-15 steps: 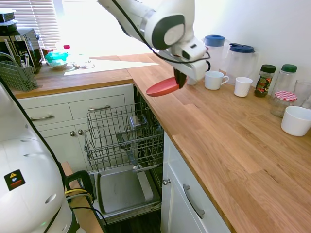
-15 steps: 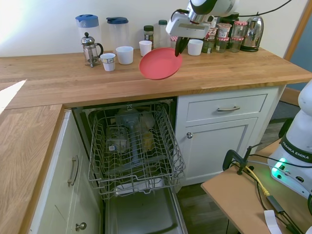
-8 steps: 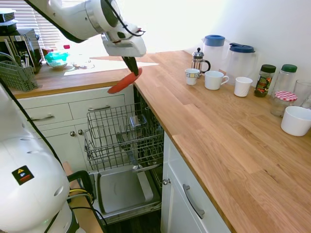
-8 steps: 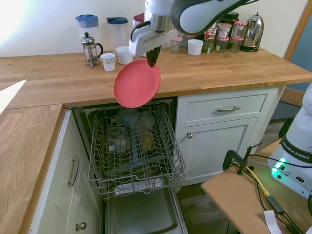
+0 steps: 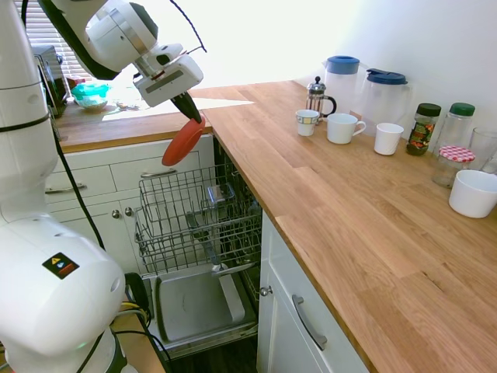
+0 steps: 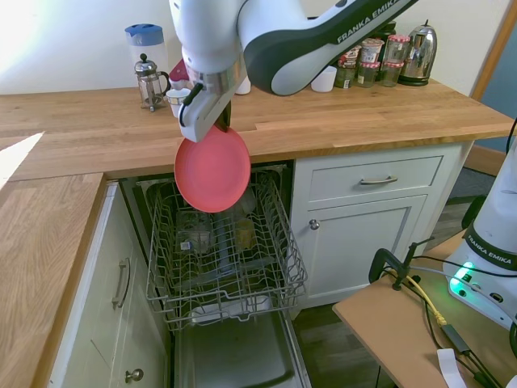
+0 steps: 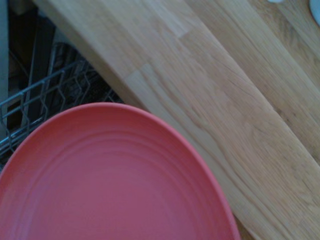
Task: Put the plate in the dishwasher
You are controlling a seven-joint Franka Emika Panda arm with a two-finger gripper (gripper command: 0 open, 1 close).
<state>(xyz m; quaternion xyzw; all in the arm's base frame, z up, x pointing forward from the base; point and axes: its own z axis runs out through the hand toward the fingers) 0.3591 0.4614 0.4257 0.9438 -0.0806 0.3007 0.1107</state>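
One coral-red plate [image 6: 213, 169] hangs in the air from the gripper [image 6: 216, 128], whose two dark fingers are pinched onto its upper rim; the plate is tilted steeply, close to upright, with its face turned towards the second exterior camera and only its thin edge [image 5: 183, 141] showing in the first exterior view; it sits just off the front edge of the wooden countertop [image 6: 363, 113], above the pulled-out wire rack [image 6: 222, 259] of the dishwasher [image 5: 203, 233], and touches neither; the dishwasher's grey drop-down door [image 5: 198, 303] lies open below the rack, between white cabinet fronts; some items sit in the rack, too small to name; in the wrist view the plate [image 7: 115, 180] fills the lower part of the picture, with the worktop's edge and a corner of the rack [image 7: 30, 105] beyond it; on the counter, well apart from the plate, stand a French press [image 6: 150, 82], a small patterned cup [image 5: 307, 122], two white mugs [image 5: 342, 128], two clear jugs with blue lids [image 5: 342, 78], several jars [image 5: 424, 128] and a white bowl [image 5: 473, 193]; a steel kettle [image 6: 417, 54] stands at the far end in the second exterior view.
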